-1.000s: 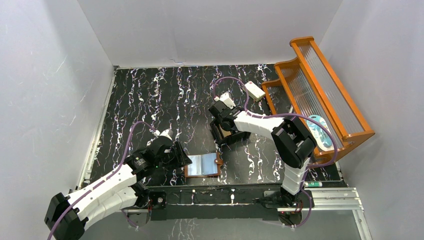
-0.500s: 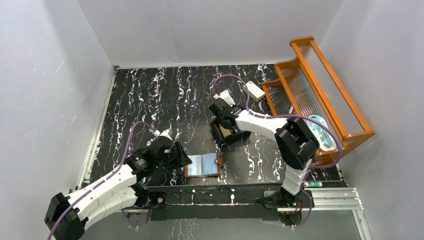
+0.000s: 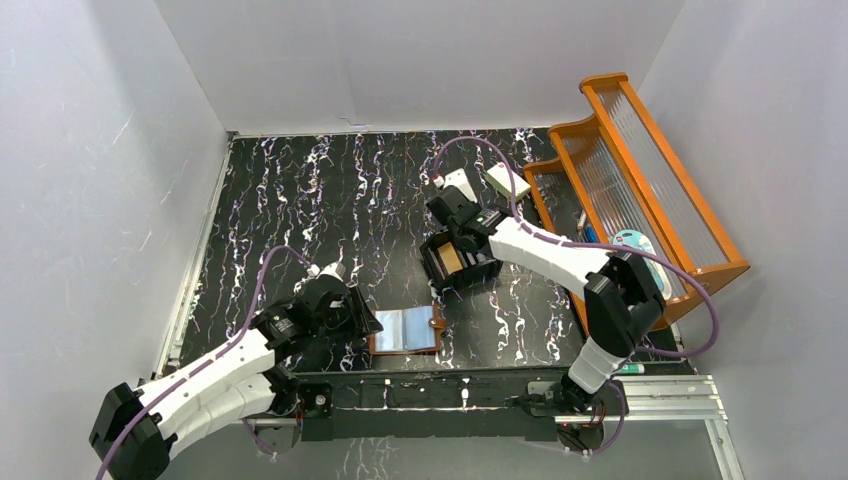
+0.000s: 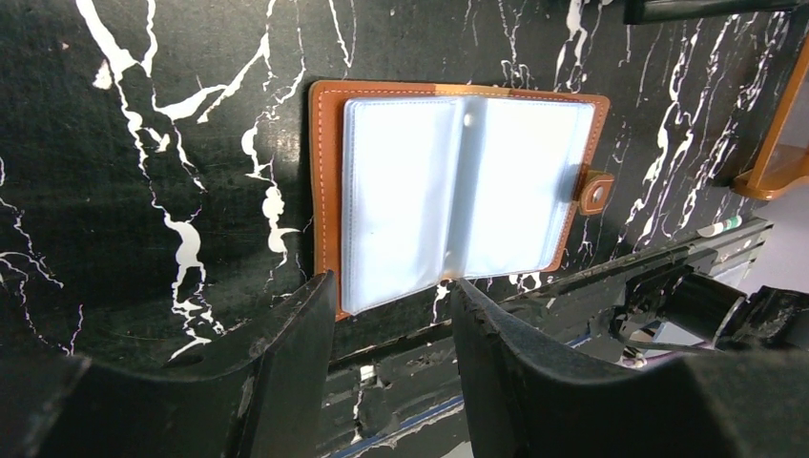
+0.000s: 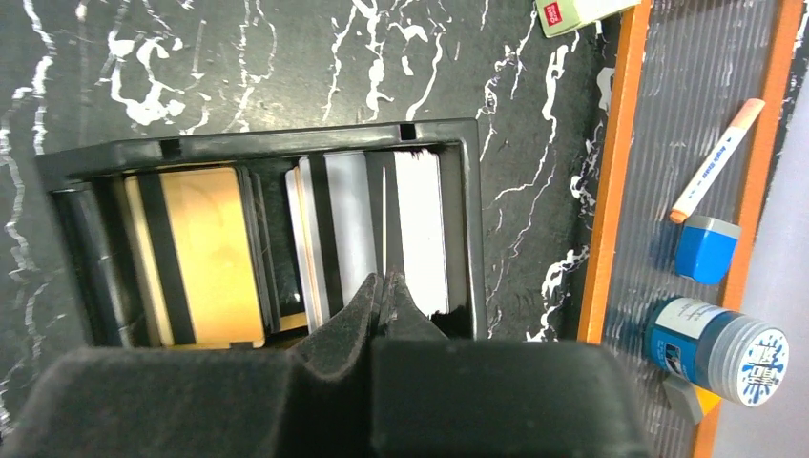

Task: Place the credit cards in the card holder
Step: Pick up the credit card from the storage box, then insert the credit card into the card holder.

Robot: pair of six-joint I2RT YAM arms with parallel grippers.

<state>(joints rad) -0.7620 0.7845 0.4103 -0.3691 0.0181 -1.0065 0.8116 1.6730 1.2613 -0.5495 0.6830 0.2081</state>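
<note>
The brown card holder lies open near the table's front edge, its pale blue slots facing up; it also shows in the left wrist view. My left gripper is open and empty just left of it, its fingertips at the holder's near corner. The credit cards stand in a black compartmented box: an orange card, grey cards and a white card. My right gripper is above the box, shut on a thin card seen edge-on.
An orange wooden rack with ribbed panels stands at the right, holding a marker, a blue block and a blue-capped jar. A white block with a red mark lies behind the box.
My right gripper has moved up and toward the far side over the black box, and the right arm's elbow has swung right. The left arm and the holder have not moved.
</note>
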